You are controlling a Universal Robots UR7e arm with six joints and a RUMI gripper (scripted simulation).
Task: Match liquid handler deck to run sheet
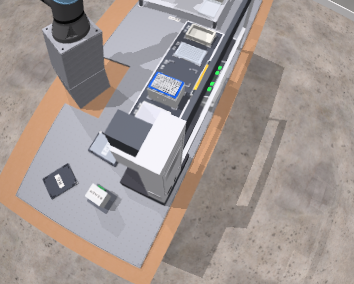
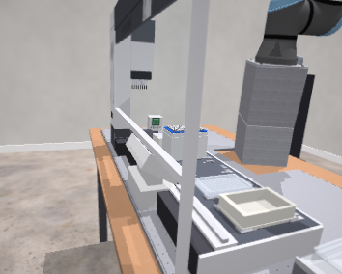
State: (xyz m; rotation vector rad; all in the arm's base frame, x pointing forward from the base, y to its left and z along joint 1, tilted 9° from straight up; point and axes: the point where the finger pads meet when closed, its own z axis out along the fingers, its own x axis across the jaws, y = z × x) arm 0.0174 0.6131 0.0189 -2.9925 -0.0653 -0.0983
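The deck (image 1: 169, 64) (image 2: 270, 232) runs along the liquid handler. A white open reservoir (image 1: 201, 34) (image 2: 256, 206) sits at one end. Beside it lies a clear well plate (image 1: 189, 51) (image 2: 223, 184), then a blue-topped tip rack (image 1: 167, 85) (image 2: 181, 136), then a white item (image 1: 148, 111) partly under the handler's head (image 1: 150, 140). The READY key box (image 1: 99, 195) (image 2: 155, 122) stands on the grey mat. Only the arm's base (image 1: 70, 20) (image 2: 285, 29) shows. The gripper and whatever it holds are outside both views.
A dark labelled nest (image 1: 60, 180) lies on the mat (image 1: 45, 145) near the key. A grey nest (image 1: 102, 148) sits half under the handler's head. The shelf unit's edge (image 1: 195, 6) shows at the top, and a clear piece (image 2: 330, 251) shows at the bottom right. White frame posts (image 2: 193, 121) cross the side view.
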